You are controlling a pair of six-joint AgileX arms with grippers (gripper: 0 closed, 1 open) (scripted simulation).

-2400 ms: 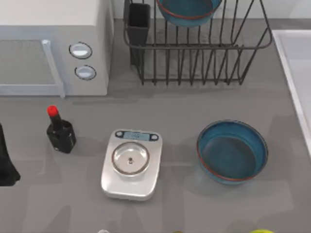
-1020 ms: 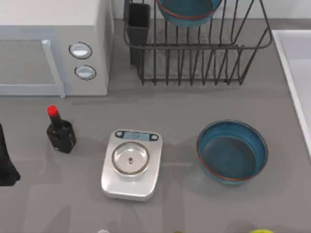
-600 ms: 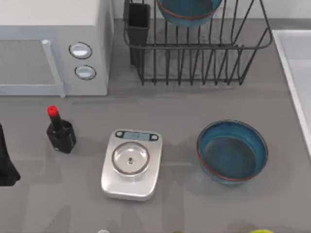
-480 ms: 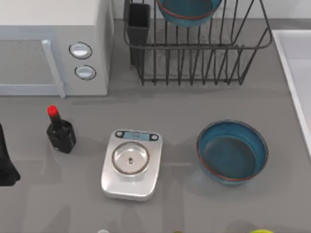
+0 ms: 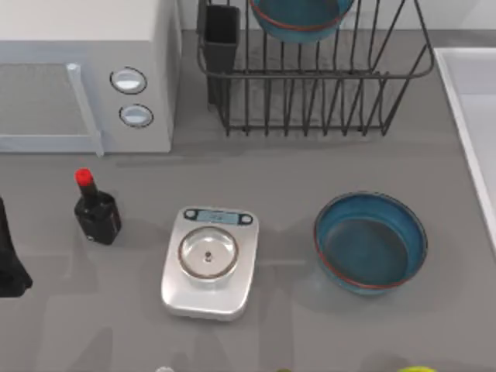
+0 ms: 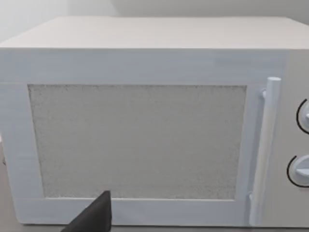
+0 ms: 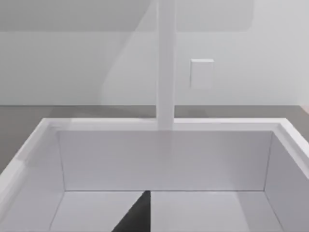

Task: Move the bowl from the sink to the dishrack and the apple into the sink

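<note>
The left arm [image 5: 9,260] sits parked at the left edge of the desk [image 5: 294,167], a dark shape beside the red-capped black bottle [image 5: 96,211]; whether its fingers are spread or pressed together cannot be told. Its wrist camera faces the door of the white microwave [image 6: 137,140] in the desk's far-left corner, with one dark fingertip [image 6: 94,217] poking into the shot. The right arm's wrist camera looks into the sink [image 7: 164,159], where a single dark fingertip [image 7: 137,215] juts over the pale basin floor; again the fingers' state cannot be told.

Out from there, one blue bowl [image 5: 370,242] rests upright on the desk, near the sink's raised rim [image 5: 465,124] at the right edge but outside the basin. A second, look-alike bowl [image 5: 298,17] stands in the dishrack [image 5: 318,85] at the far edge, to the right of the black cutlery cup [image 5: 222,35]. A silver kitchen scale [image 5: 208,262] lies at mid-desk, and a yellow-green item [image 5: 418,370] peeks over the near edge. The apple cannot be made out.

Judging by this layout, the bowl step looks finished, with a bowl in the rack and the visible part of the sink bare. The apple step appears to remain: the next move likely calls for locating the fruit, closing on it squarely despite its small size, and carrying it over the rim into the basin.
</note>
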